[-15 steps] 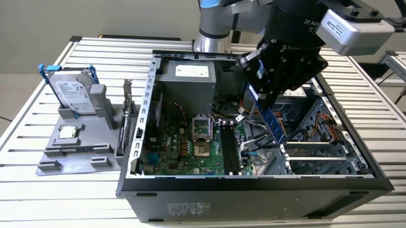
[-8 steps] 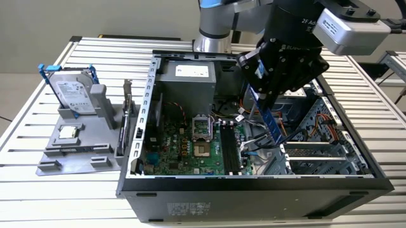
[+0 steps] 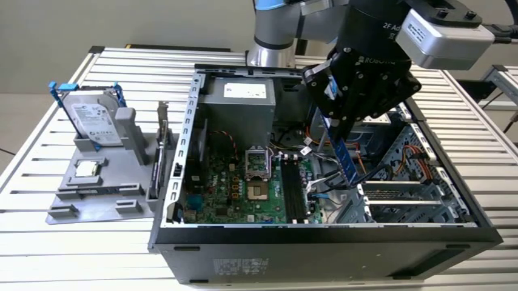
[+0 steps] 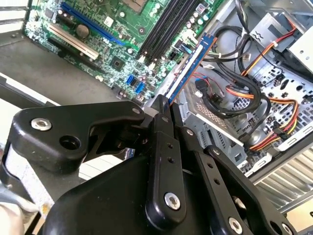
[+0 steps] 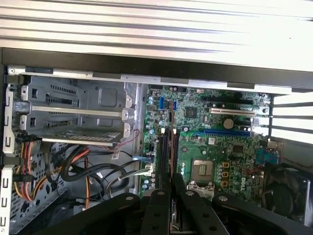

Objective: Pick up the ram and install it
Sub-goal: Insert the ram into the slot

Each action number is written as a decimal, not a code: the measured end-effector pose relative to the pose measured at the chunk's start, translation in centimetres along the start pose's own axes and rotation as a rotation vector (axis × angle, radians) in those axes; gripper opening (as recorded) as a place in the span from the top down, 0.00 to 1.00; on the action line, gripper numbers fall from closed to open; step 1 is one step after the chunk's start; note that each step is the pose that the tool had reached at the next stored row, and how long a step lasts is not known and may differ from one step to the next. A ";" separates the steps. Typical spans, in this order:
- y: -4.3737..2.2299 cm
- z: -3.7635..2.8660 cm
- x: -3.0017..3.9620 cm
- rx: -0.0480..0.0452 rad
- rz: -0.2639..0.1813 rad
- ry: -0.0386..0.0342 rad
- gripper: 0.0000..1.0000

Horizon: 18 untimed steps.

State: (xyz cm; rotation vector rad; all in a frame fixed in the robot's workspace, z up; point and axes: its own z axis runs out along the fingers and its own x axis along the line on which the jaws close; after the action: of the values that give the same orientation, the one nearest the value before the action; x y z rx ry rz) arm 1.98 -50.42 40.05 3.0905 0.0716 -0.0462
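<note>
Pinching the ram (image 3: 346, 159) by its upper end, the gripper (image 3: 338, 130) hangs over the open computer case (image 3: 324, 233), fingers pressed onto the strip. The blue strip slants downward, its lower end above the cables (image 3: 312, 154) just to the exterior view's right of the black memory slots (image 3: 293, 191) on the green motherboard (image 3: 230, 188). In the second wrist view the ram (image 4: 191, 66) juts out past the fingertips (image 4: 161, 105), beside those slots (image 4: 166, 24).

One claw (image 3: 343, 128) grips one ram stick (image 3: 348, 160). Beneath it is one open computer case (image 3: 324, 233). Well aside are one hard drive (image 3: 93, 121) and one processor chip (image 3: 87, 169).
</note>
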 end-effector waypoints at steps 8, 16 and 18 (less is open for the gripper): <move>0.00 0.14 0.00 0.0071 0.001 0.0001 1.00; -0.03 0.67 0.03 0.0374 0.010 0.0011 1.00; -0.04 0.83 0.06 0.0442 0.015 0.0012 1.00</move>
State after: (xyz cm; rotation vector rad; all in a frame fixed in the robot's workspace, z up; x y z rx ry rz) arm 2.01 -50.42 39.22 3.1349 0.0482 -0.0460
